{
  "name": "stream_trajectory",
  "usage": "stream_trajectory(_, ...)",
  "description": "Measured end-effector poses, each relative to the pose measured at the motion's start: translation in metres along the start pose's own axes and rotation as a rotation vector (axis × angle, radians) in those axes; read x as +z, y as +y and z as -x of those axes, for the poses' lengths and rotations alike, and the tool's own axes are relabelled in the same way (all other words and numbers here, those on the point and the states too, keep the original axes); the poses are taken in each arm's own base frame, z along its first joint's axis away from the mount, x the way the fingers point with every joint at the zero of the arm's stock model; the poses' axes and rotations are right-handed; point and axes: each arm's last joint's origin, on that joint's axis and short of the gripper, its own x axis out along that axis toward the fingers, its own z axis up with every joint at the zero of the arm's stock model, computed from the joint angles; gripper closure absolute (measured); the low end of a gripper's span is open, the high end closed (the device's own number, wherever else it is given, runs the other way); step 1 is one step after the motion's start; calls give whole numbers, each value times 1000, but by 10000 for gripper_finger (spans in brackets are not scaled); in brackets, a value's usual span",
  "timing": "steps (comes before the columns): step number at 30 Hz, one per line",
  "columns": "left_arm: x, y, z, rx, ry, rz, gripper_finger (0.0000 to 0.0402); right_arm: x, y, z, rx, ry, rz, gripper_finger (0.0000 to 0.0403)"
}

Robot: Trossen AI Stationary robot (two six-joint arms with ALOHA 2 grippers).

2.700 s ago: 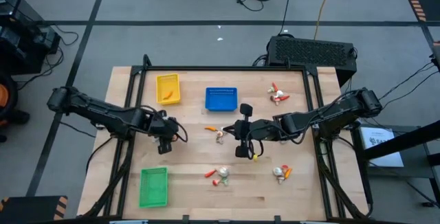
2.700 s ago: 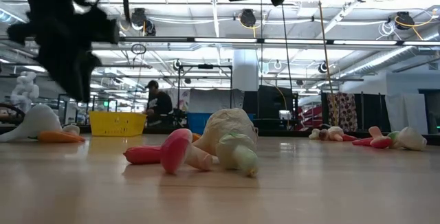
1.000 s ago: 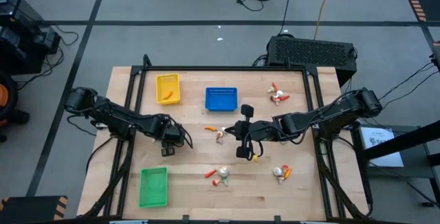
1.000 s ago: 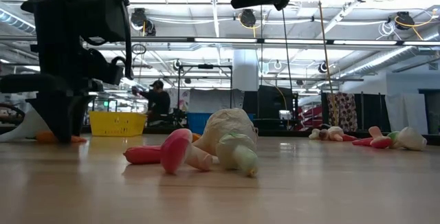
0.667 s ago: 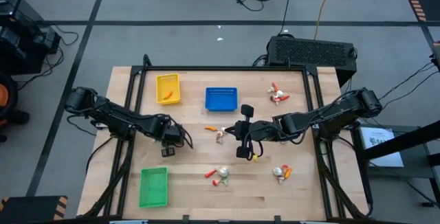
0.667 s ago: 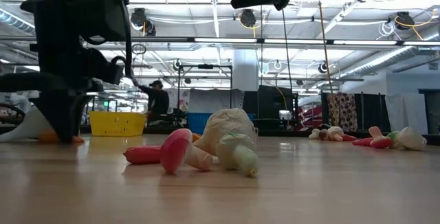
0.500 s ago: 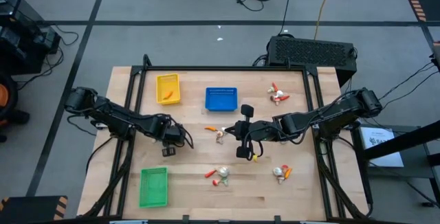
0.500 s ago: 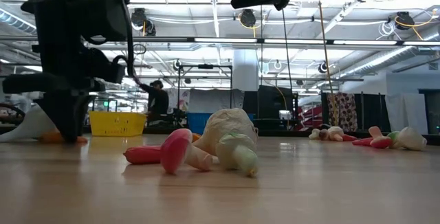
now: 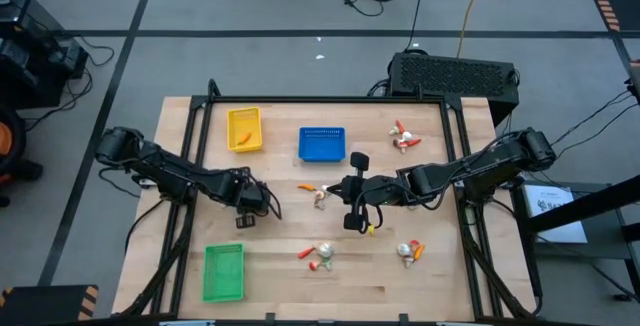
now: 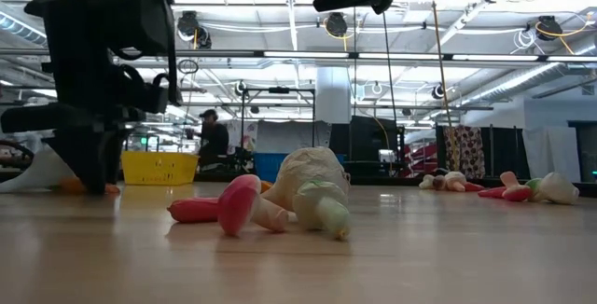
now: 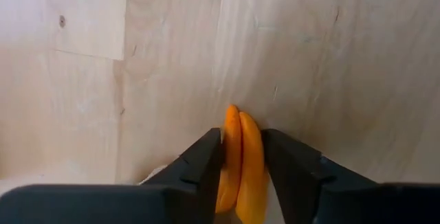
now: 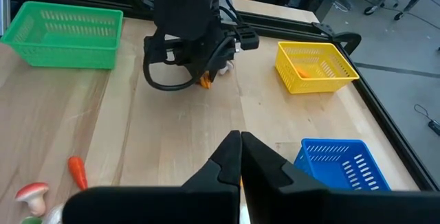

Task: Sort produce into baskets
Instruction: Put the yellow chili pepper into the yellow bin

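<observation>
Down at the pale wooden surface (image 9: pixel 270 276), left pincer (image 11: pixel 242 165) clamped on a small orange carrot-like toy piece (image 11: pixel 240 159); its long axis runs along the fingers, tip poking out ahead. Position: between the yellow plastic basket (image 9: pixel 245 128) and the green plastic basket (image 9: pixel 223 271), a whitish toy piece right beside the fingers. Right pincer (image 12: pixel 240 157) closed, empty, raised just beside the blue plastic basket (image 9: pixel 322 144). Other toy vegetable clusters (image 9: pixel 318 255) well apart.
</observation>
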Motion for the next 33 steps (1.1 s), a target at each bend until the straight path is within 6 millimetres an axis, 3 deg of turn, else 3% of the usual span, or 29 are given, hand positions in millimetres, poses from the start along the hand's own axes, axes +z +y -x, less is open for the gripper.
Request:
stream_trajectory(10, 3, 0, 14, -68, -25, -11, 253, 0, 0, 0, 0, 1, 1, 403)
stream_trajectory(33, -9, 1, 6, -80, 43, 38, 253, 0, 0, 0, 0, 4, -1, 403)
